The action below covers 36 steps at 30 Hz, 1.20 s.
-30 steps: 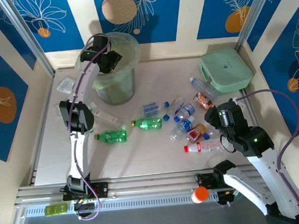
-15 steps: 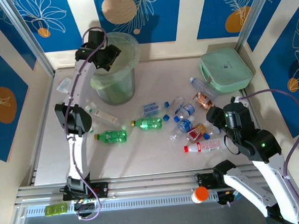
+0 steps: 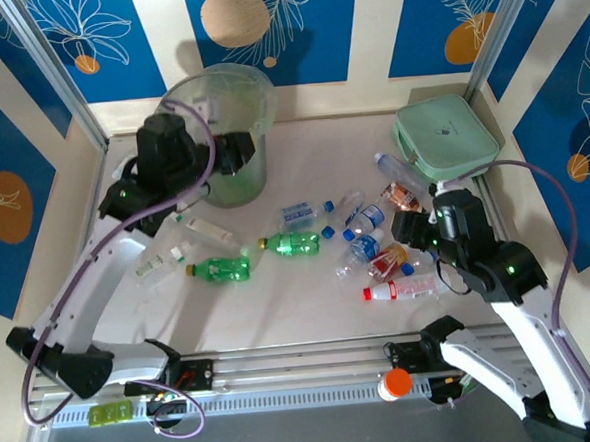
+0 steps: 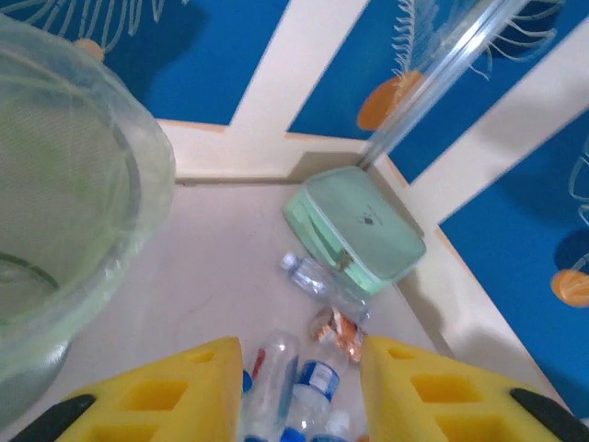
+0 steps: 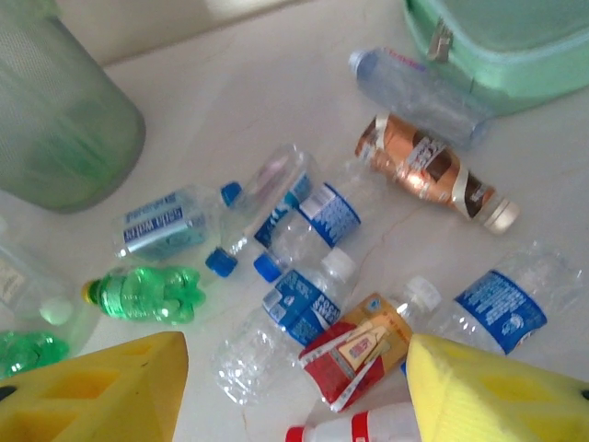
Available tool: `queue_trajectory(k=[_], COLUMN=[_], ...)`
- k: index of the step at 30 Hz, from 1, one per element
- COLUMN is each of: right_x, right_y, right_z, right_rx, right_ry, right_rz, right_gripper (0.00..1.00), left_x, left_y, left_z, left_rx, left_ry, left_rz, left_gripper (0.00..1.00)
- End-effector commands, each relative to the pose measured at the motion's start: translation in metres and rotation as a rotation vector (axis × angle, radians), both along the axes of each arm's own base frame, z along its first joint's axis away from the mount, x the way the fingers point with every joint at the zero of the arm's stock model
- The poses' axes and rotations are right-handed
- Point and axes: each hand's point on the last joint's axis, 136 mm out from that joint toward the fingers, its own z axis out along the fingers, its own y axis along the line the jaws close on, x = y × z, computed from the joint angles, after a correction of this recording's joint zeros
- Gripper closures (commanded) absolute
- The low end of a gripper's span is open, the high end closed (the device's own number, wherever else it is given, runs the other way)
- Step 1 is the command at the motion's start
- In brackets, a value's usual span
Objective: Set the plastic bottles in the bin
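Bottles (image 5: 304,304) look light, thin, crushable; grip mid-body. Left end effector (image 4: 302,391) and right end effector (image 5: 294,391) stand open, empty.

Left edge cuts the bin (image 4: 152,175); top right corner crops the green case (image 5: 515,37); bottom edge crops 1 red-capped bottle (image 5: 359,425).

The counter (image 3: 310,305) carries plastic bottles (image 3: 294,243), most just ahead of the right hand (image 5: 294,359); the bin (image 3: 242,92) stands beside the left hand (image 4: 299,354). A mint-green case (image 3: 445,140) lies beyond.
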Motion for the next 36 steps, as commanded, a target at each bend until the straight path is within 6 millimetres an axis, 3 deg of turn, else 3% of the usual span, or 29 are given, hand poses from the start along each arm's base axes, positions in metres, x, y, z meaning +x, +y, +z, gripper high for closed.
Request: queue_trajectory(k=[1, 4, 5, 6, 7, 12, 15, 20, 22, 24, 30, 36], right_x=[-0.013, -0.026, -0.031, -0.036, -0.04, -0.049, -0.044, -0.046, -0.044, -0.044, -0.054, -0.051], right_y=[0.003, -0.003, -0.004, -0.005, -0.007, -0.012, -0.02, -0.039, -0.041, -0.045, -0.049, -0.053], right_z=[-0.026, -0.058, -0.069, -0.08, -0.089, -0.129, -0.142, -0.163, -0.17, -0.176, -0.192, -0.214], right_rx=[0.081, 0.187, 0.23, 0.274, 0.304, 0.417, 0.444, 0.452, 0.477, 0.49, 0.468, 0.45], right_ry=[0.175, 0.347, 0.41, 0.468, 0.515, 0.609, 0.617, 0.66, 0.671, 0.681, 0.721, 0.728], right_rz=[-0.076, -0.282, -0.361, -0.437, -0.502, -0.74, -0.832, -0.983, -0.986, -0.997, -1.039, -1.06], right_gripper=[0.32, 0.31, 0.31, 0.31, 0.3, 0.23, 0.23, 0.23, 0.17, 0.01, 0.0, 0.07], left_x=[-0.022, -0.039, -0.045, -0.049, -0.052, -0.064, -0.071, -0.082, -0.085, -0.087, -0.089, -0.09], left_y=[-0.012, 0.008, 0.014, 0.02, 0.025, 0.042, 0.037, 0.032, 0.03, 0.03, 0.031, 0.03], left_z=[-0.056, -0.104, -0.121, -0.136, -0.148, -0.19, -0.209, -0.225, -0.226, -0.222, -0.215, -0.219], left_rx=[0.008, 0.053, 0.066, 0.08, 0.09, 0.104, 0.079, 0.084, 0.107, 0.13, 0.171, 0.176], left_ry=[0.094, 0.17, 0.197, 0.224, 0.25, 0.338, 0.389, 0.419, 0.41, 0.387, 0.345, 0.335], left_rz=[-0.096, -0.043, -0.028, -0.007, 0.019, 0.091, 0.069, 0.046, 0.032, 0.024, 0.016, 0.014], left_gripper=[0.53, 0.36, 0.25, 0.05, 0.01, 0.01, 0.01, 0.01, 0.01, 0.01, 0.01, 0.01])
